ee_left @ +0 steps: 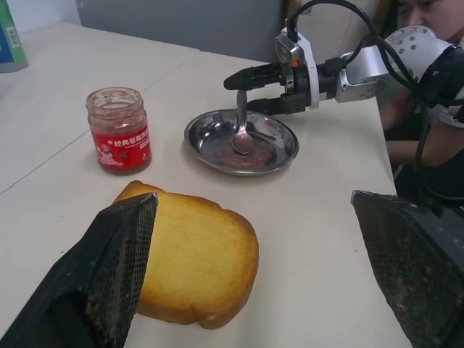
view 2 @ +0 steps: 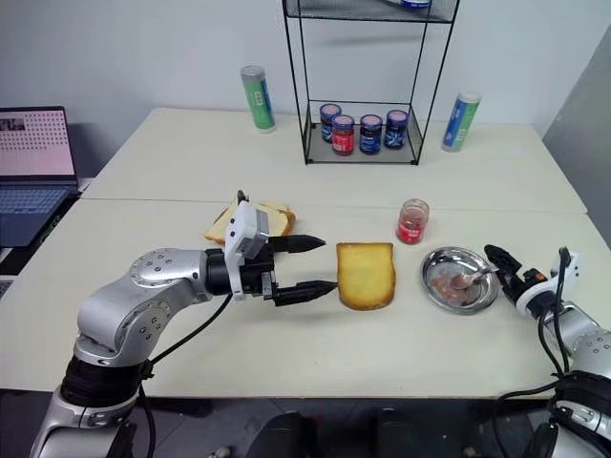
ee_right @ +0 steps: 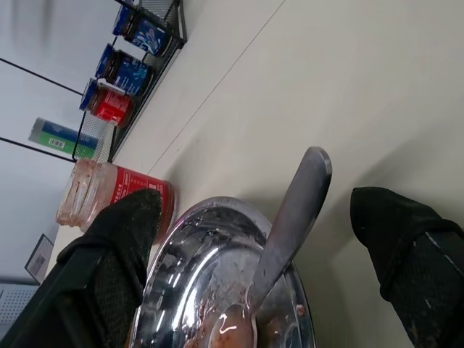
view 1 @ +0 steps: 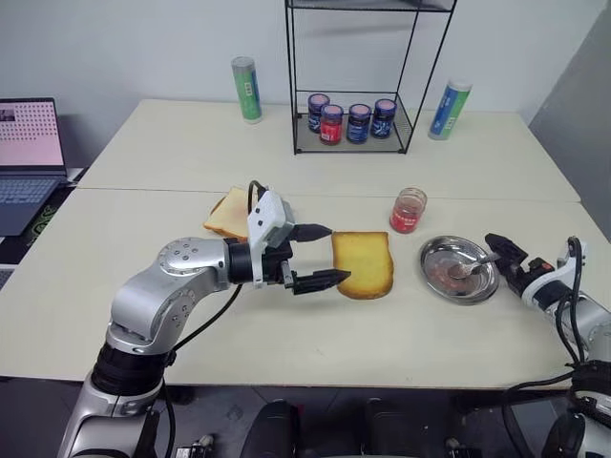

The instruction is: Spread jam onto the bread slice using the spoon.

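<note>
The bread slice (view 1: pixel 363 264), thick and golden, lies flat in the middle of the table. My left gripper (view 1: pixel 340 252) hovers at its left edge, open, one finger on each side of the slice's near corner (ee_left: pixel 196 257). To the right, the spoon (view 1: pixel 474 265) rests in a round steel dish (view 1: pixel 434 256), bowl down in a smear of reddish jam (view 1: pixel 445 277), handle leaning over the rim. My right gripper (view 1: pixel 499 254) is at the dish's right rim, open, with the spoon handle (ee_right: pixel 293 210) between its fingers and not touched.
An open jam jar (view 1: pixel 408 210) stands just behind the dish. Paler slices (view 1: pixel 229 215) are stacked behind my left wrist. A wire rack (view 1: pixel 298 95) with several small jars, two tall tubes (view 1: pixel 246 89) (view 1: pixel 449 110) and a laptop (view 1: pixel 29 162) sit farther off. A person (ee_left: pixel 403 148) is beyond my right arm.
</note>
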Controlling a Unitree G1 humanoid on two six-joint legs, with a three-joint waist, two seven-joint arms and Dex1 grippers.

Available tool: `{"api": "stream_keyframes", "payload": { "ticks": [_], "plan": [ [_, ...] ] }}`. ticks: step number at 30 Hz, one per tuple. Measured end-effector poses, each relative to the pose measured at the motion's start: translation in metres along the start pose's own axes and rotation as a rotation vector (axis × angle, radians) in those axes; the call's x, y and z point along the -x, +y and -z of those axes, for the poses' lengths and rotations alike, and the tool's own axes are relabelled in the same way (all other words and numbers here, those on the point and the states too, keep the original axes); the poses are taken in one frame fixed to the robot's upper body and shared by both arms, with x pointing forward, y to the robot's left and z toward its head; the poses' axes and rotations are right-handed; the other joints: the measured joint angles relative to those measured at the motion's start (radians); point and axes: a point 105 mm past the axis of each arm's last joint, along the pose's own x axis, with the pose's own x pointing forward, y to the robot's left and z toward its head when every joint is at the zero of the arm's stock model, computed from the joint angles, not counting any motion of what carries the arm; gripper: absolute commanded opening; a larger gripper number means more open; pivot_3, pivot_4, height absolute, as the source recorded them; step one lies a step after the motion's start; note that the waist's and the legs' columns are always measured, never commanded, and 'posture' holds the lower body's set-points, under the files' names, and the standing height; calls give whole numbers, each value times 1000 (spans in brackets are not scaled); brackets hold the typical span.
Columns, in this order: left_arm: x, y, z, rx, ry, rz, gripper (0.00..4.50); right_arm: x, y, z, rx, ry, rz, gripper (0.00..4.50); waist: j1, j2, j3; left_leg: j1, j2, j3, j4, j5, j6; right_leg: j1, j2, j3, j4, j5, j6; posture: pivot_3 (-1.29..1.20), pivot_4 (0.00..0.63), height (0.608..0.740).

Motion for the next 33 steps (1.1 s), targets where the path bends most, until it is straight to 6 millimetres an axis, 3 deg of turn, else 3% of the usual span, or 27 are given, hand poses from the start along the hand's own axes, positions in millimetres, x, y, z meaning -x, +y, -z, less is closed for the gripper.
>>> {"api": "stream_keyframes", "payload": {
  "ticks": [4, 10, 18, 25, 28, 33],
  "plan": [
    [1, 0, 0, -2, 3, -2, 4500, -3, -4, -1, -9, -11, 8, 3611, 0, 0, 0, 0, 0, 0, 0, 0, 0, 0, 0, 0, 0, 0, 0, 0, 150, 740],
    [1, 1, 0, -5, 6, -3, 4500, -2, -12, 0, -20, -12, 29, 2181, -1, 0, 0, 0, 0, 0, 0, 0, 0, 0, 0, 0, 0, 0, 0, 0, 150, 740],
    [1, 0, 0, -2, 2, 4, 4500, 0, -6, -4, 6, -26, 8, 141, 1, 0, 0, 0, 0, 0, 0, 0, 0, 0, 0, 0, 0, 0, 0, 0, 150, 740],
    [2, 0, 0, -1, 4, 19, 4500, 11, 13, -14, 98, -67, -41, 34, 5, 0, 0, -1, 0, 0, 0, 0, 0, 0, 0, 0, -1, 0, 0, 0, 150, 740],
    [2, 0, 0, -3, 1, 24, 4500, 14, 36, -15, 172, -67, -96, 34, 4, 1, 1, -1, 0, 0, 0, 0, 0, -1, -1, 0, 0, 0, 0, 0, 150, 740],
    [2, 3, 0, 7, -12, 23, 4500, 13, 92, -14, 334, -59, -203, 34, 0, 2, 1, 0, 1, 0, -1, 0, 0, -1, -1, 0, 0, 0, 0, 0, 150, 740]
  ]
}}
